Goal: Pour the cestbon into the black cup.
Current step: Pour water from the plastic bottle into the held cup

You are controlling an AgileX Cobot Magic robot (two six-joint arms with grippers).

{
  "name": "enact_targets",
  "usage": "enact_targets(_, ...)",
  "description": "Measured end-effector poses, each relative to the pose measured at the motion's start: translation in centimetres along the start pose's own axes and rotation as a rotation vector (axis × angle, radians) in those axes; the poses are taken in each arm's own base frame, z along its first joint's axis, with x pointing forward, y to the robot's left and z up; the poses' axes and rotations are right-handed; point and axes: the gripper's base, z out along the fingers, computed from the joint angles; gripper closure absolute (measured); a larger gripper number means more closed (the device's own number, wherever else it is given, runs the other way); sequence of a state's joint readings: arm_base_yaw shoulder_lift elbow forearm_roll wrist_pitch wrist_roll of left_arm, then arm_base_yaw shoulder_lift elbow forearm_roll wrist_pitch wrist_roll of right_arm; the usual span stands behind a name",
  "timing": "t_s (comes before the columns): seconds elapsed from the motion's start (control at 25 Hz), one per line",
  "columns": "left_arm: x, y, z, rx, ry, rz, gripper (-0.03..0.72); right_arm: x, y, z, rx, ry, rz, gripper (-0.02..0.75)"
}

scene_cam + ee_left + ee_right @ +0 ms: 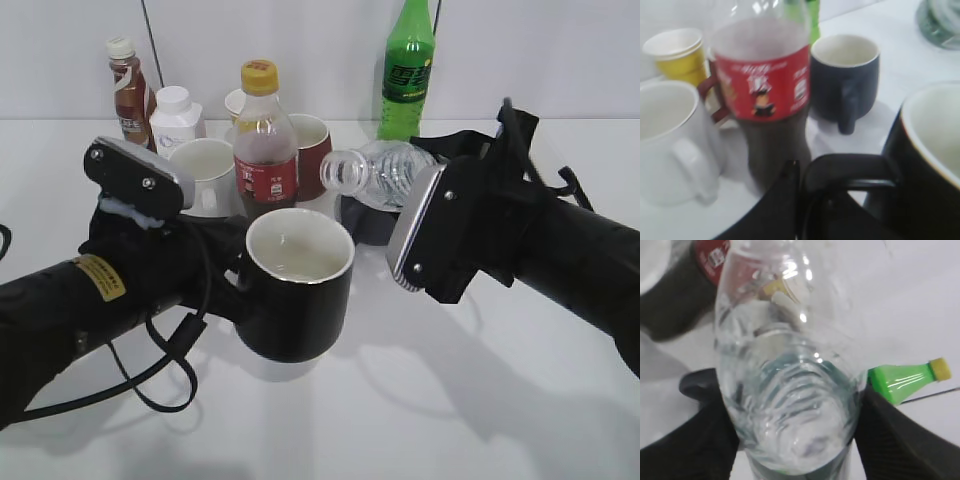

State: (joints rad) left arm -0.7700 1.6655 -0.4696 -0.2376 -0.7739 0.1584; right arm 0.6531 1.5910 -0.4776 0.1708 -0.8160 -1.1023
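Observation:
The black cup (297, 298), glossy with a white inside, is held off the table by its handle (850, 170) in my left gripper (812, 182), which is shut on it. The cestbon (378, 173), a clear capless bottle, lies tilted almost level in my right gripper (790, 430), which is shut on its lower body. Its open mouth (340, 170) points left, above and just behind the cup's far right rim. In the right wrist view the bottle (785, 365) fills the middle, and I see no water stream.
Behind the cup stand a red-labelled dark-drink bottle (265, 140), a white mug (205, 170), a red mug (312, 140), a dark grey-blue mug (845, 80), a yellow paper cup (677, 55), a tall green soda bottle (407, 70) and two small bottles (150, 105).

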Motion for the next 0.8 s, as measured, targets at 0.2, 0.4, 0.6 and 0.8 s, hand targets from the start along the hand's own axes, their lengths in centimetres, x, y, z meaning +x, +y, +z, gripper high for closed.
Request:
enact_targets(0.2, -0.26, -0.14, 0.13, 0.011, -0.01, 0.009, 0.643, -0.03, -0.21, 0.0, 0.023, -0.002, -0.138, 0.244)
enact_targets(0.4, -0.42, -0.18, 0.23, 0.013, -0.014, 0.01, 0.643, -0.13, -0.42, -0.01, 0.048, -0.009, -0.215, 0.244)
enact_targets(0.6, -0.43, -0.22, 0.24, 0.017, -0.013, 0.013, 0.643, -0.28, -0.8, -0.04, 0.092, -0.019, -0.281, 0.244)
enact_targets(0.8, -0.43, -0.24, 0.24, 0.019, -0.013, 0.016, 0.643, -0.32, -0.91, -0.05, 0.105, -0.018, -0.345, 0.244)
